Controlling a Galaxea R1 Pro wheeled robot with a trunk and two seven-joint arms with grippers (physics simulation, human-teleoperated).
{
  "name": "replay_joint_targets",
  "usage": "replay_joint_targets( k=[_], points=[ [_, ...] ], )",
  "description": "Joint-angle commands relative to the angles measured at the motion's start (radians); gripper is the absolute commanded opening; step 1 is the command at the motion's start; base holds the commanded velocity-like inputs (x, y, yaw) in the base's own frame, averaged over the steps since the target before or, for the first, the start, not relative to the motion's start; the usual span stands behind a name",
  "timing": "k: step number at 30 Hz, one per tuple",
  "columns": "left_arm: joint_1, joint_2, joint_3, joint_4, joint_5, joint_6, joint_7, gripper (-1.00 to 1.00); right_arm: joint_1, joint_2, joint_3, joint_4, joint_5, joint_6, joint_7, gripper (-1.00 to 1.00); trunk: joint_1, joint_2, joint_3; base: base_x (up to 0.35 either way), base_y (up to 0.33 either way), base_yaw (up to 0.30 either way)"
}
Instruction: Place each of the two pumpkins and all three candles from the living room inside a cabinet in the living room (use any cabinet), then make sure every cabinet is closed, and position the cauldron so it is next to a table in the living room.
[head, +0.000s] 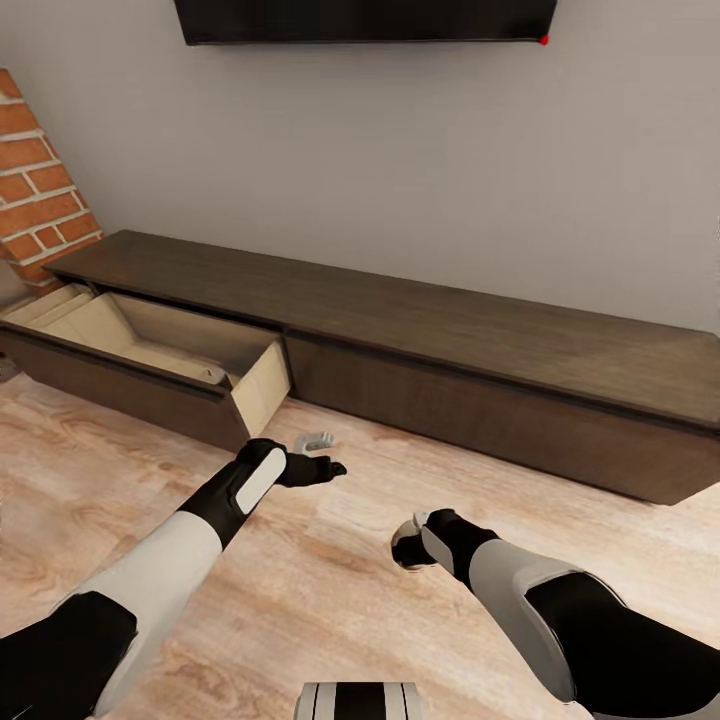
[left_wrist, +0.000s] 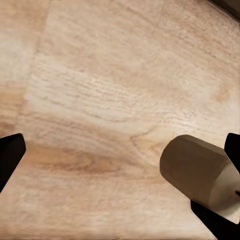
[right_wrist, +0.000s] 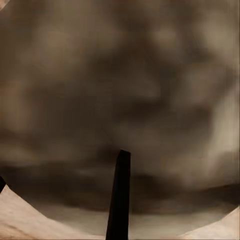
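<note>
The left gripper (head: 322, 468) has its black fingers (left_wrist: 11, 155) spread wide and released. In the left wrist view a short tan-beige candle (left_wrist: 200, 175) is held above the pale wooden floor (left_wrist: 110, 80) by the right gripper, so it is not between the left fingers. In the head view a small pale thing by the fingertips is part of the left gripper; the candle is at the right gripper.

The long dark-brown wooden cabinet (head: 480, 340) has its left drawer (head: 150, 340) pulled open, beyond the fingers.

The right gripper (head: 410, 548) is closed on the candle; its view is blurred.
</note>
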Motion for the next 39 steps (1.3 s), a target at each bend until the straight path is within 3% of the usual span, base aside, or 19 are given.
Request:
replay_joint_targets(
  k=[1, 8, 12, 16, 25, 39],
  points=[
    [-0.001, 0.001, -0.003, 0.006, 0.01, 0.001, 0.009, 1.0, 0.0, 0.0, 0.009, -0.002, -0.01, 0.003, 0.0, -1.0, -0.001, 0.0, 0.005, 0.0, 0.0, 0.053],
    [0.008, 0.003, -0.003, 0.061, 0.009, -0.01, 0.012, 1.0, 0.0, 0.0, 0.011, -0.044, -0.01, 0.007, 0.016, -1.0, -0.004, 0.002, 0.043, 0.0, 0.0, 0.061],
    [0.051, 0.005, -0.003, 0.072, 0.009, -0.071, 0.01, 1.0, 0.0, 0.0, 0.015, -0.047, -0.01, 0.006, 0.02, -1.0, -0.004, 0.002, 0.049, 0.0, 0.0, 0.068],
    [0.074, 0.006, -0.003, 0.086, 0.009, -0.088, 0.012, 1.0, 0.0, 0.0, 0.029, -0.046, -0.009, 0.004, 0.021, -1.0, -0.004, 0.002, 0.055, 0.0, 0.0, 0.069],
    [0.085, 0.003, -0.005, 0.18, 0.009, -0.199, -0.001, 1.0, 0.0, 0.0, 0.041, -0.047, -0.009, 0.003, 0.021, -1.0, -0.004, 0.002, 0.069, -0.002, 0.0, 0.069],
    [0.105, 0.005, -0.011, 0.227, 0.009, -0.218, -0.033, 1.0, 0.0, 0.0, 0.042, -0.047, -0.009, 0.003, 0.03, -1.0, -0.004, 0.002, 0.086, -0.253, 0.0, 0.048]
  ],
)
